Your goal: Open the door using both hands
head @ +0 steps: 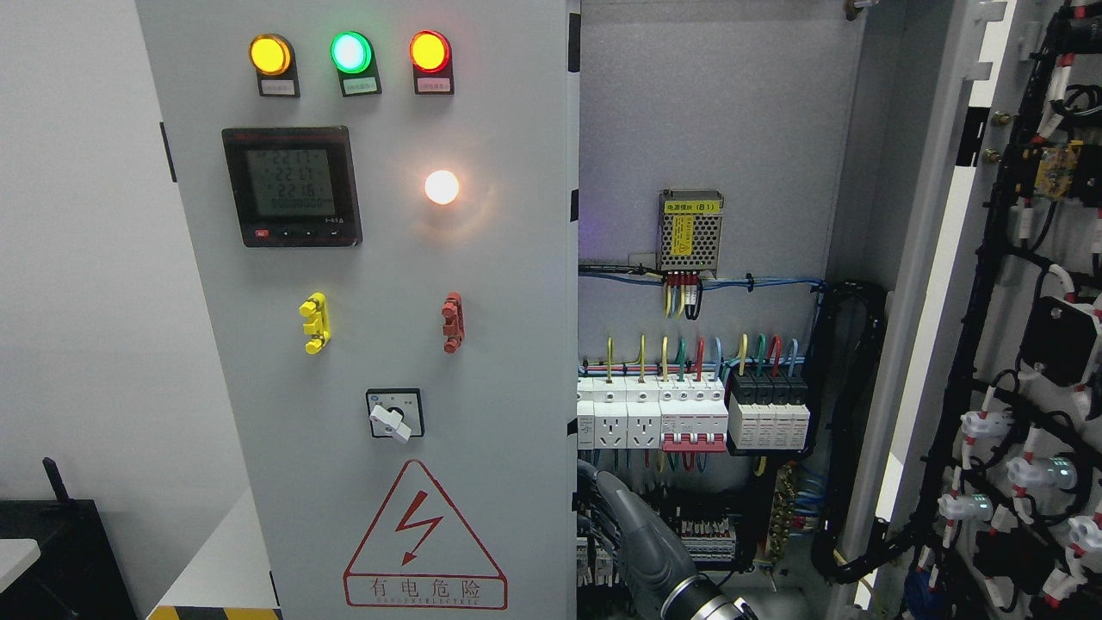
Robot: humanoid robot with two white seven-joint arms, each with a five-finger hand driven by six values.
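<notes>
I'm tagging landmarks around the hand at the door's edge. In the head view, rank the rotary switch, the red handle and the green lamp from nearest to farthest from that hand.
Measured from the hand at the bottom of the picture:
1. Rotary switch, low on the closed door, left of the hand.
2. Red handle, mid-door, higher up.
3. Green lamp, at the door's top.

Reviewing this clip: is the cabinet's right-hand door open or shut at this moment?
Open. The right door is swung wide, showing its wired inner face, and the breakers inside the cabinet are exposed. The left door looks shut.
</notes>
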